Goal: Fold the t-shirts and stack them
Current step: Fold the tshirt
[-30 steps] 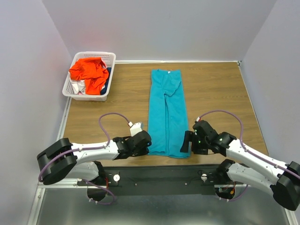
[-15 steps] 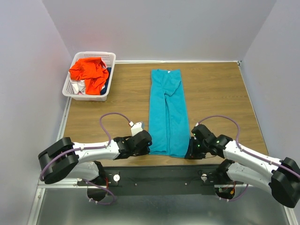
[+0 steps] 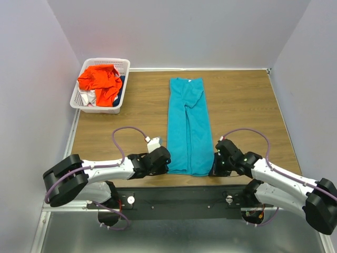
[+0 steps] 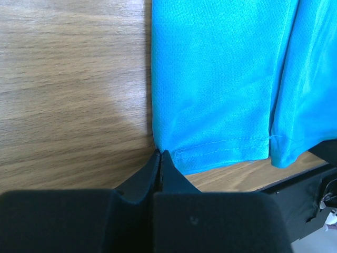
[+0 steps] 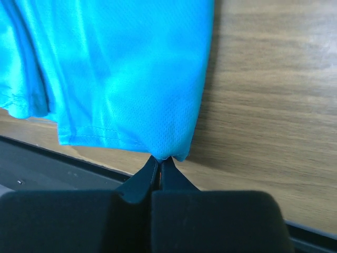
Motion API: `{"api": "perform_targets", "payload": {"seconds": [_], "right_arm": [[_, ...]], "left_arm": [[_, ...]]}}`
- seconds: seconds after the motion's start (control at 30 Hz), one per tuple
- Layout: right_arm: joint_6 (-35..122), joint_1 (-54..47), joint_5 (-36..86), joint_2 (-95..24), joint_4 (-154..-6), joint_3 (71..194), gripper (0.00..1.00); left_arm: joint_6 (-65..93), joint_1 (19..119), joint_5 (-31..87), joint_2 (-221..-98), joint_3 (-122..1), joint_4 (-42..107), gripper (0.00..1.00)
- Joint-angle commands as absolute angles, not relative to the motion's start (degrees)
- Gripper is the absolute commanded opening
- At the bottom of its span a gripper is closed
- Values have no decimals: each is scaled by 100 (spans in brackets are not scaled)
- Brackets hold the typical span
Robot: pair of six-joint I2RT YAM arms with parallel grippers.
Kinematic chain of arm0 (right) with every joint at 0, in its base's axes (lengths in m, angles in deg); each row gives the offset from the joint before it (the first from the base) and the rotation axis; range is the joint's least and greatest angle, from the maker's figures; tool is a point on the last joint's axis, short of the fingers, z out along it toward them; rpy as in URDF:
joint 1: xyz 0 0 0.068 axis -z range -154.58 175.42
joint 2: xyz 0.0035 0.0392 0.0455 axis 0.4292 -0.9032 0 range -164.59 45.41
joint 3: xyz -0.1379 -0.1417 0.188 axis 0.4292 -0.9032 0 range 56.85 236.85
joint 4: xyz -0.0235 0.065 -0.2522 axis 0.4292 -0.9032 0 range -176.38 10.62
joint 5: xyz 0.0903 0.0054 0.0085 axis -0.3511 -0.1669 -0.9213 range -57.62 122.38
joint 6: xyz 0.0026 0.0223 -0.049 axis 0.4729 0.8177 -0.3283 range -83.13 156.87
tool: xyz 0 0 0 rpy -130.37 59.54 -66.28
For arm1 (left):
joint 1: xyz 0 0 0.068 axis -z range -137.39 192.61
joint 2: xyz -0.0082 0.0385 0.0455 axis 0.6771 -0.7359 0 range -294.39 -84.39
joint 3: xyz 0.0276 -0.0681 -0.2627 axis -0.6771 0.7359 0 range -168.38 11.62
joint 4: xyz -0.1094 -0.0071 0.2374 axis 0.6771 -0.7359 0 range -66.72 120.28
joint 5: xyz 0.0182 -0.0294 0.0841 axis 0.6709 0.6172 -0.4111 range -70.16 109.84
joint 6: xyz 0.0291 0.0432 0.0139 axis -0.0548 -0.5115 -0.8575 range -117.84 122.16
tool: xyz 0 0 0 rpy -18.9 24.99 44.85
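Wood-grain counter (image 3: pixel 237 100): long teal-blue cloth t-shirt (image 3: pixel 187 126) lies flat, centre. Left tool (image 4: pixel 159 154) and right tool (image 5: pixel 159 159) each pinched closed on a near hem corner. Lift both evenly, keeping hem taut.

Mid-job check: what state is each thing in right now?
teal-blue cloth t-shirt: folded into a long strip, lying flat.
left hand: shut, pinching its near left corner.
right hand: shut, pinching its near right corner.
orange-red cloth t-shirt: crumpled, unfolded.
white plastic lattice basket: upright, holding crumpled shirts.
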State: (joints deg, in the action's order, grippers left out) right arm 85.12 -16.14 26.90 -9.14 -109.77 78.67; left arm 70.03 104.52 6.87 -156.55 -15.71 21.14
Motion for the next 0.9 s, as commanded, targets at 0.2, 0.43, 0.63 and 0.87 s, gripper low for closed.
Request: {"api": "perform_targets", "payload": {"seconds": [0.2,0.43,0.63,0.87], "right_arm": [[7835,-1650,3711,-926,-10891,8917,1],[7738,-1650,4809,-1479,-10865,9691,1],[7554,-1633,5574,-2313,-10742,10560,1],[7221,-1248,5673,-3227,-10513,11449,1]], "left_arm": [[6466,10160,367,-15505,-2221,1903,0],[5631,9623,156,-15646,-3186,1973,0],[4990,9026,50,-16242,-3995,2035,0],[4365,8402,278,-16788,-4778,2167,0]]}}
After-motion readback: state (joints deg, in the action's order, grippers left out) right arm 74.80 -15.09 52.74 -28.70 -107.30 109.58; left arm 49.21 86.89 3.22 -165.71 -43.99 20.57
